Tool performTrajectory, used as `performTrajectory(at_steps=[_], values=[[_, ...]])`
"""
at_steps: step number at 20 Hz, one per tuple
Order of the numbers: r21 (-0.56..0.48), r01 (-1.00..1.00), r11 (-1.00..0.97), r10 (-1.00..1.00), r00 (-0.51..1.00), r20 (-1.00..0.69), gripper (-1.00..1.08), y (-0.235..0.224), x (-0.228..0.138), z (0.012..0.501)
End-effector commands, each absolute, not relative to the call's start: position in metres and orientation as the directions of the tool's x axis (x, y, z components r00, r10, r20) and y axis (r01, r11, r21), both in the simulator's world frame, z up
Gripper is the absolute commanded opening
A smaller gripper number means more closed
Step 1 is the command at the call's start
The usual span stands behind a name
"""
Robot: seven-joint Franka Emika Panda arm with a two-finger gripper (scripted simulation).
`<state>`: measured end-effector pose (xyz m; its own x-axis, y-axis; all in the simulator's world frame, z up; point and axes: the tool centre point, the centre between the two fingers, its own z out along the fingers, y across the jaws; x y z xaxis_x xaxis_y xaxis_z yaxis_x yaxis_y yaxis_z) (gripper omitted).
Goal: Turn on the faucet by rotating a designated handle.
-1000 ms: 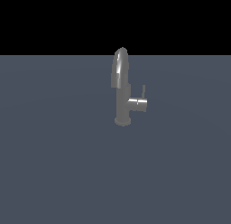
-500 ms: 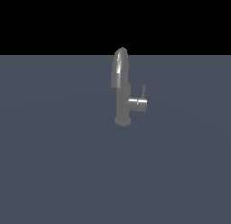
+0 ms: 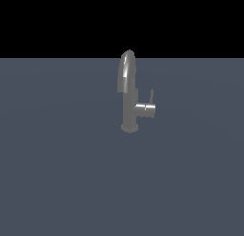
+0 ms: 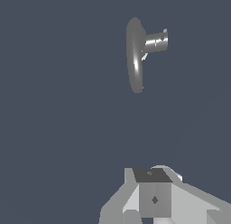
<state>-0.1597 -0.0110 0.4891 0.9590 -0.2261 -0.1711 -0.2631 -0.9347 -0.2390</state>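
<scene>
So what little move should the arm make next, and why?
Probably travel toward the handle, the thin lever standing up from the side stub of the faucet. The wrist view shows the faucet far off, with bare floor between, so nothing is touched yet.

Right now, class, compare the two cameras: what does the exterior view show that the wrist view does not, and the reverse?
Only the exterior view shows the faucet from the side: upright column, round base, and the thin handle sticking up from the side stub. Only the wrist view shows part of the gripper, well apart from the faucet; its jaws are partly in frame. Both show the faucet's arched spout and side stub on the flat grey surface.
</scene>
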Motion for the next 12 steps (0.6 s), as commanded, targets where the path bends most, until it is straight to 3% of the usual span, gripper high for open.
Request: performTrajectory(at_steps=[1,12], values=[[-0.266,-0.307,-0.914,-0.255,0.943,-0.212,-1.0,-0.015,-0.144,0.485],[-0.359,-0.5,-0.788,-0.353,0.845,-0.401,-1.0,-0.036,-0.081,0.458]])
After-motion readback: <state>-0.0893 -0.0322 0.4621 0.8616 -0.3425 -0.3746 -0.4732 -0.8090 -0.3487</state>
